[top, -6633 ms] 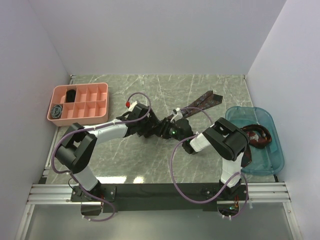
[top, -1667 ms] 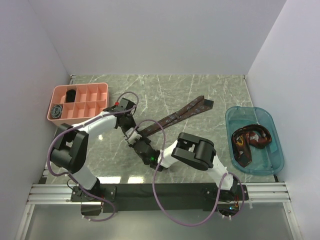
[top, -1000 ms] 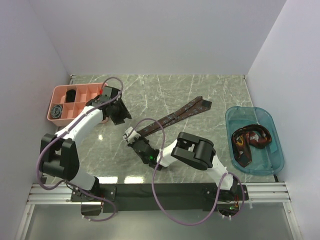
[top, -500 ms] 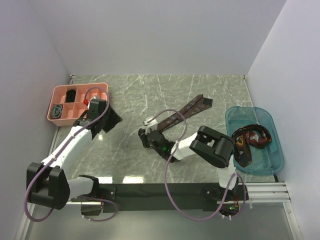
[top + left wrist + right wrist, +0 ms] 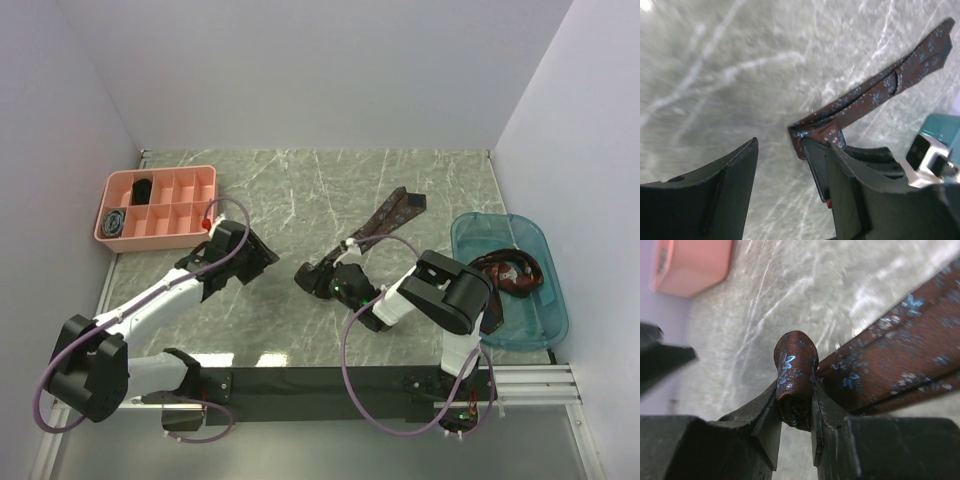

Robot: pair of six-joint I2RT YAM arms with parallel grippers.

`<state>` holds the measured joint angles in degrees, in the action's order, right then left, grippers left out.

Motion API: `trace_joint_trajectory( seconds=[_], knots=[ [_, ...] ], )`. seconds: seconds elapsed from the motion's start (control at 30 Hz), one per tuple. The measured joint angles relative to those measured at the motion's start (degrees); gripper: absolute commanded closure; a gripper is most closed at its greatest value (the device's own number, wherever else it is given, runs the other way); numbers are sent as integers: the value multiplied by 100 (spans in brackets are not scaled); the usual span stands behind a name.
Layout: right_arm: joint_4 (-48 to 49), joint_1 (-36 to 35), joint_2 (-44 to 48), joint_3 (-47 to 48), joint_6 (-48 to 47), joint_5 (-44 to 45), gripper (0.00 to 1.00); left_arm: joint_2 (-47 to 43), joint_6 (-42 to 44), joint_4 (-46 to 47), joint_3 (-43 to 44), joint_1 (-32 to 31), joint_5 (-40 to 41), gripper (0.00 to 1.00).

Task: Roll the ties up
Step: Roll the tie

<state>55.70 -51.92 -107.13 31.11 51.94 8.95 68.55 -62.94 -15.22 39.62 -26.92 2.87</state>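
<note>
A dark maroon patterned tie [image 5: 385, 215] lies slanted on the marble table. Its near end is folded into a small roll. My right gripper [image 5: 312, 278] is shut on that roll [image 5: 795, 360], fingers [image 5: 767, 415] pinching both sides, the strip trailing away to the right [image 5: 900, 360]. My left gripper [image 5: 262, 258] is open and empty, just left of the roll. In the left wrist view the tie [image 5: 875, 85] ends just beyond my open left gripper [image 5: 790, 150]. More ties [image 5: 508, 272] lie in the blue tub.
A blue tub [image 5: 530, 325] stands at the right edge. A pink compartment tray [image 5: 190, 200] sits at the back left, holding a black coil [image 5: 143, 188] and a grey-blue coil [image 5: 115, 222]; its corner shows in the right wrist view [image 5: 690, 265]. White walls enclose the table.
My left gripper has swung right and nearer, from beside the pink tray toward the tie's rolled end. My right gripper has shifted right with the roll, so the strip lies shorter and steeper.
</note>
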Motion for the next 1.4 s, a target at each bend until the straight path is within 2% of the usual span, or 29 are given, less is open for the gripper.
trace_joint_trajectory(
  seconds=[0.33,0.6,0.8,0.93,1.0,1.1,1.27,1.4],
  knots=[
    [1488,382,-415,-796,2024,-527,100,293,-988,647,-341,-874,236,38],
    [1884,492,-669,-942,2990,-649,98,907,-1480,1091,-367,-1355,313,31],
    [1945,586,-763,-942,3381,-815,95,1207,-1768,1331,-380,-1582,315,29],
    [2059,629,-850,-935,3458,-922,91,1349,-1943,1502,-382,-1648,317,22],
    [2094,645,-874,-935,3480,-960,91,1414,-2055,1591,-382,-1674,317,22],
    [2142,656,-907,-938,3521,-988,90,1558,-2194,1720,-382,-1707,323,23],
    [2214,684,-953,-957,3567,-1049,86,1770,-2387,1932,-382,-1768,323,34],
    [2218,691,-953,-973,3567,-1056,86,1871,-2514,2070,-382,-1794,341,32]
  ],
)
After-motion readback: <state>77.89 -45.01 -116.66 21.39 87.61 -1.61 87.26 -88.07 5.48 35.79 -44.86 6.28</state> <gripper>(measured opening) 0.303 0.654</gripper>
